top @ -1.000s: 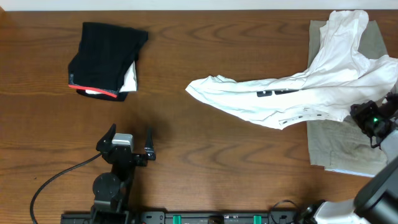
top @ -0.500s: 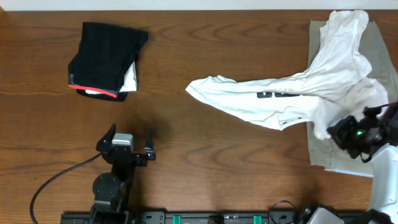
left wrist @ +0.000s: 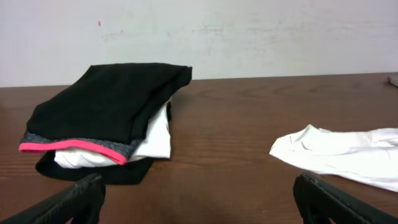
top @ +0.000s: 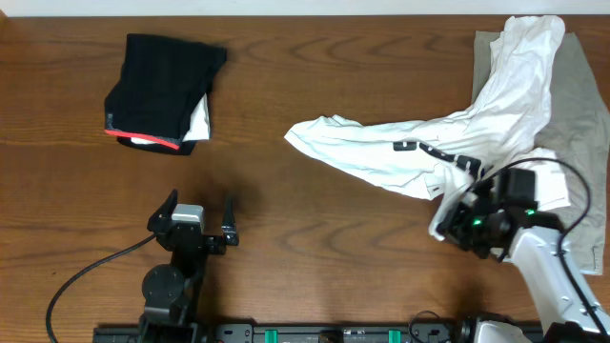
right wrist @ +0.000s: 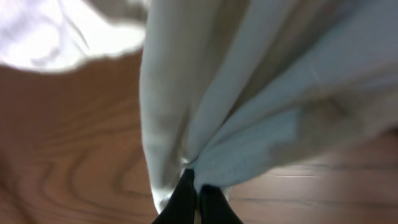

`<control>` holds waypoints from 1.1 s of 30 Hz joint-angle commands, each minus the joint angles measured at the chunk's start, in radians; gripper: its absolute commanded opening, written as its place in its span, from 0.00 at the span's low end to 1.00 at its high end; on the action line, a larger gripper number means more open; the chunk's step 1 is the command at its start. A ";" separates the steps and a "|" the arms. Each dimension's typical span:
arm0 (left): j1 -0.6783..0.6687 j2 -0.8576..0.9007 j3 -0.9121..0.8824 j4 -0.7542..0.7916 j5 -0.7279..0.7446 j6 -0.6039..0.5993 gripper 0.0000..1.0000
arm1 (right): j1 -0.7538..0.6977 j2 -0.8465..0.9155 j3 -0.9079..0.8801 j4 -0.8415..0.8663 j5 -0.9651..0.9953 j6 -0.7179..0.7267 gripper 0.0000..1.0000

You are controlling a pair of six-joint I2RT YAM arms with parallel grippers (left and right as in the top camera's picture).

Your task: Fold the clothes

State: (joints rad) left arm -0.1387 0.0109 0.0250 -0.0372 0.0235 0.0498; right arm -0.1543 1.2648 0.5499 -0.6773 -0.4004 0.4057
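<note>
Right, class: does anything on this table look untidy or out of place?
The white T-shirt lies crumpled and stretched out, partly over the grey-beige garment, its edge pinched by the right gripper. The black garment sits folded.

Table (top: 315, 86): dark brown wood, semi-gloss, grain running along its length with oval swirls in several places. The overhead view shows a thin pale strip (top: 286, 6) beyond the far edge.

In the left wrist view the table's far edge meets a wall (left wrist: 267, 31), off-white with faint scuffs and smudges. There is one small red speck (left wrist: 99, 23) on the wall, upper left.

In the right wrist view the wood grain shows at lower left, blurred.
</note>
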 commanded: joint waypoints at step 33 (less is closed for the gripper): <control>-0.003 -0.007 -0.021 -0.033 -0.008 0.006 0.98 | 0.360 -0.010 0.409 -0.304 0.188 -0.032 0.61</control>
State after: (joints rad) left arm -0.1387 0.0109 0.0250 -0.0372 0.0235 0.0498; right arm 0.2070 1.2640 0.8753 -0.9638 -0.2768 0.4385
